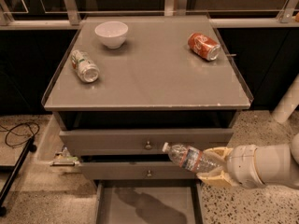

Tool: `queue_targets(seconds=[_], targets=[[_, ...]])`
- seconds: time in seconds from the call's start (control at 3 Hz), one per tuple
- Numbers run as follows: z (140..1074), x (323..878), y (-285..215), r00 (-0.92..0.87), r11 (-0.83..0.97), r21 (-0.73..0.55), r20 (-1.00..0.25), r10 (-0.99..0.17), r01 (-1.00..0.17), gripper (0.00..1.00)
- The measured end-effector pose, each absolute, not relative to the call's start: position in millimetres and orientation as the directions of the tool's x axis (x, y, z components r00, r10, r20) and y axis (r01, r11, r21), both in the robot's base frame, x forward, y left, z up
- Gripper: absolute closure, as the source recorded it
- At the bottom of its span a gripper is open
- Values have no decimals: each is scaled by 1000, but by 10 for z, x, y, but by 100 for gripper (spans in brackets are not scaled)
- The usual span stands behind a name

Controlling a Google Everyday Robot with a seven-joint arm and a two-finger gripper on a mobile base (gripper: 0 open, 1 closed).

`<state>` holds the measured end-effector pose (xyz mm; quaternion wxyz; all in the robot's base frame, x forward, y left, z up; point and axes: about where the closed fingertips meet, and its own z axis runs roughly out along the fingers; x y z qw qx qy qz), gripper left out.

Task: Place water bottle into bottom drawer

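The water bottle (189, 157), clear and ribbed with a white, red and blue label, lies sideways in my gripper (214, 166) with its cap pointing left. The gripper is shut on the bottle's base end, with yellowish fingers (212, 177) above and below it. It holds the bottle in front of the two upper drawers, above the right part of the bottom drawer (107, 202). That drawer is pulled open at the bottom of the view, and its plain grey floor shows.
On the grey cabinet top (154, 78) lie a green-and-white can (84, 66) at left, a white bowl (111, 33) at the back, and an orange-red soda can (203, 45) at right. Two upper drawers have round knobs (148, 145). A black cable (16, 134) lies on the floor at left.
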<state>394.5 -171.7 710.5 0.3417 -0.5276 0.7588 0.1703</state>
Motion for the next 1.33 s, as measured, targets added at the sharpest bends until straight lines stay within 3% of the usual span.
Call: queue_targets(seconds=[0.67,1.33], targets=[[5977,3907,-1574,-311,367,39,-619,-721,-929,100],[4775,3981,-1596,-368,381,117,-618,-695,-917,100]])
